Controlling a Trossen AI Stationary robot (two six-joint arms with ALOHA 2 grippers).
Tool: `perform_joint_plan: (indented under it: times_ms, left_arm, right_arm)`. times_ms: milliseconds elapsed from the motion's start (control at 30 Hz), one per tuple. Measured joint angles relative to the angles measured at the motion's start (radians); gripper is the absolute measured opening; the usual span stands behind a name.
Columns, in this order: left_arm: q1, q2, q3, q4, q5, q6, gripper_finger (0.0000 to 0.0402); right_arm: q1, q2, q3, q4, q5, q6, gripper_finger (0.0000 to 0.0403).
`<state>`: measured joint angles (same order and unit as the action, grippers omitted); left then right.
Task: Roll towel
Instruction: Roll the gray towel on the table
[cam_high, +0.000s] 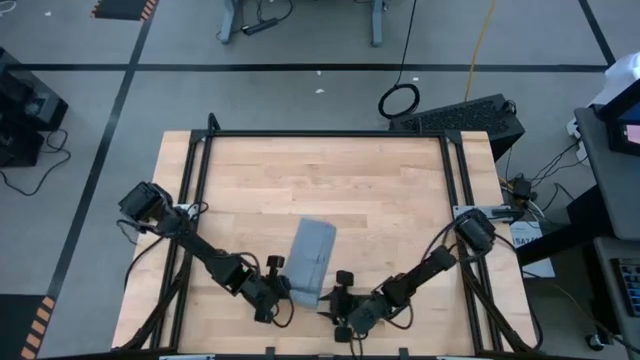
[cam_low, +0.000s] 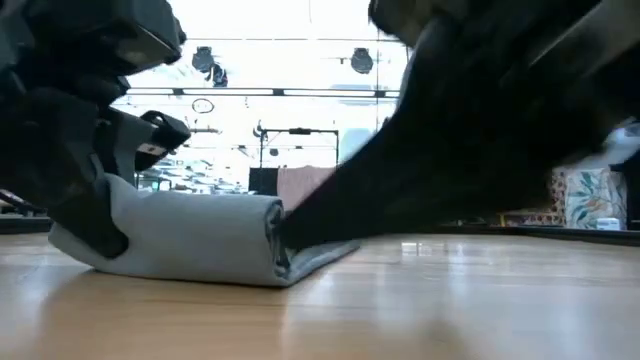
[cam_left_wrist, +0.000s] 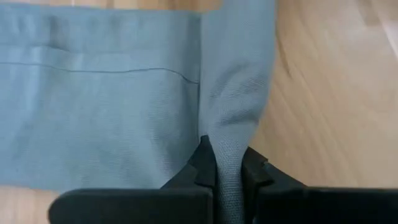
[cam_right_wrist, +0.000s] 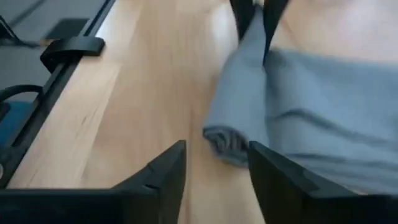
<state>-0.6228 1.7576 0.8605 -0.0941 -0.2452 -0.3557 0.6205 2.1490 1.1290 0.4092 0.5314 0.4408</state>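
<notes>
Wooden bench (cam_high: 380, 190) holds one grey towel (cam_high: 311, 259) near its front edge, front end rolled, rest flat and unrolled. Left hand (cam_left_wrist: 225, 174) pinching the roll; right hand (cam_right_wrist: 214, 168) spread beside it.

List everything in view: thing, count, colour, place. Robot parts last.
towel: one, grey-blue, partly rolled at its near end, lying near the table's front edge between the two arms.
table: one, light wood with a black frame, filling the middle of the high view.
cable loop: one, black, on the floor beyond the table's far edge.
left pincer: one, dark, shut on the towel's rolled end.
right pincer: one, dark, open, just off the roll's other end, holding nothing.
</notes>
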Motion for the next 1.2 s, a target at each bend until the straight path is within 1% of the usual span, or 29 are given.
perform_joint_plan:
  times_ms: [67,167,233,333,400,533,667,800,867,1033,1133,1200]
  left_arm:
    - [0.022,0.000,0.000,-0.009,0.022,-0.010,0.0020]
    - [0.051,0.000,0.000,-0.017,0.054,-0.030,0.0020]
    - [0.066,-0.001,0.000,-0.011,0.099,-0.046,0.0019]
    - [0.089,-0.001,0.000,0.001,0.191,-0.098,0.0019]
    - [0.100,-0.001,0.000,0.019,0.250,-0.125,0.0018]
    - [0.112,0.000,0.000,0.055,0.309,-0.137,0.0018]
    - [0.128,0.001,0.000,0.049,0.309,-0.144,0.0018]
    - [0.146,0.006,0.000,0.048,0.309,-0.163,0.0018]
    - [0.152,0.006,0.000,0.049,0.309,-0.163,0.0018]
    - [0.164,0.006,-0.001,0.051,0.329,-0.165,0.0018]
    - [0.171,0.006,-0.001,0.055,0.331,-0.180,0.0017]
    - [0.176,0.006,-0.001,0.060,0.331,-0.182,0.0017]
  right_arm:
    - [0.020,-0.030,0.002,-0.042,0.029,-0.055,0.0173]
    - [0.059,-0.022,0.003,-0.027,0.140,-0.142,0.0187]
    - [0.078,0.005,0.003,0.058,0.181,-0.231,0.0191]
    - [0.091,0.050,0.005,0.232,0.204,-0.380,0.0192]
    - [0.090,0.080,0.005,0.310,0.222,-0.446,0.0192]
    - [0.078,0.114,0.005,0.371,0.222,-0.504,0.0192]
    - [0.059,0.121,0.006,0.378,0.216,-0.512,0.0186]
    - [0.045,0.121,0.008,0.389,0.120,-0.519,0.0168]
    - [0.040,0.121,0.012,0.385,0.089,-0.513,0.0159]
    - [0.036,0.121,0.021,0.384,0.095,-0.536,0.0152]
    - [0.035,0.120,0.038,0.359,0.096,-0.553,0.0158]
    - [0.030,0.120,0.039,0.320,0.098,-0.535,0.0166]
